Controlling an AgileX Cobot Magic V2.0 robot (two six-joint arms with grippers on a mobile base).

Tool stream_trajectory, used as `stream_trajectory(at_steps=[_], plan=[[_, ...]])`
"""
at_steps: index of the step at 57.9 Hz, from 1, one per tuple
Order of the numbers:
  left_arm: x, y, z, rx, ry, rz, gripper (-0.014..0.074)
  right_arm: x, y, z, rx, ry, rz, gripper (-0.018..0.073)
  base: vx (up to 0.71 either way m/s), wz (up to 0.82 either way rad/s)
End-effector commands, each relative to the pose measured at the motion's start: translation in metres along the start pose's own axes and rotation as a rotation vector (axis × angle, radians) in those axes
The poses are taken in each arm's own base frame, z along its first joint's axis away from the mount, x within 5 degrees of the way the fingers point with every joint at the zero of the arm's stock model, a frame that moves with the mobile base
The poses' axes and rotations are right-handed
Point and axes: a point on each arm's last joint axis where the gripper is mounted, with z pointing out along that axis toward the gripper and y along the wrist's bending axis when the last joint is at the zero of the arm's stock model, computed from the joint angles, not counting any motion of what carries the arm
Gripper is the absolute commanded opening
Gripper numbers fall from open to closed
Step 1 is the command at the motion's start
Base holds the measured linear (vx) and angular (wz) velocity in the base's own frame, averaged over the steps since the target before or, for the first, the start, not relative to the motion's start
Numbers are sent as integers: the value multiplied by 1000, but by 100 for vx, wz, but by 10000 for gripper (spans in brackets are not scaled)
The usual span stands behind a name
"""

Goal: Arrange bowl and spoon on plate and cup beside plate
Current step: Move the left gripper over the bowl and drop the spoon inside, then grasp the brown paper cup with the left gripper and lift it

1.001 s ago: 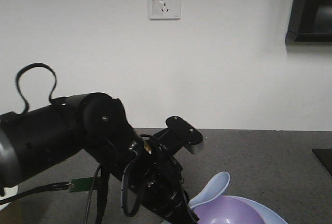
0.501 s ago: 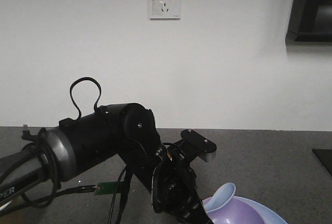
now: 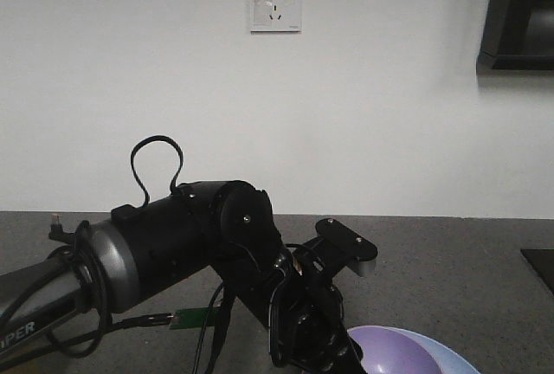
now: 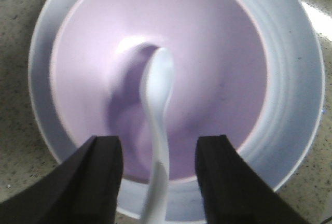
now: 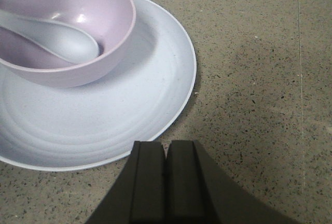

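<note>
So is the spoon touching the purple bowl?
Touching. The right wrist view shows the spoon lying inside the bowl, scoop resting on its floor.

Wall: I see a plain white wall [image 3: 389, 114] filling most of the front view.
Socket: white outlet plate [image 3: 275, 3], high on the wall near centre.
Upper right: dark framed fixture [image 3: 518, 15]; I cannot tell what it is.
Counter: grey speckled stone top [image 3: 450, 253], running back to the wall.
Seam: faint straight line [image 5: 300, 79] in the stone, seen in the right wrist view.
Light: soft and even; I note one bright patch [image 4: 317, 15] on the stone.
</note>
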Motion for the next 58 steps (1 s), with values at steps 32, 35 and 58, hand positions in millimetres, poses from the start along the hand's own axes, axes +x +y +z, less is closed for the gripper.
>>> stream_trajectory(at_steps=[32, 35, 58], plan=[[22, -5, -138, -548, -17, -51, 496, -16, -2, -5, 16, -108, 1, -9, 0, 0], [26, -1, -150, -610, -19, -69, 496, -16, -2, -5, 13, -108, 6, -9, 0, 0], [86, 23, -223, -736, -94, -270, 496, -16, -1, -5, 9, -108, 11, -9, 0, 0]])
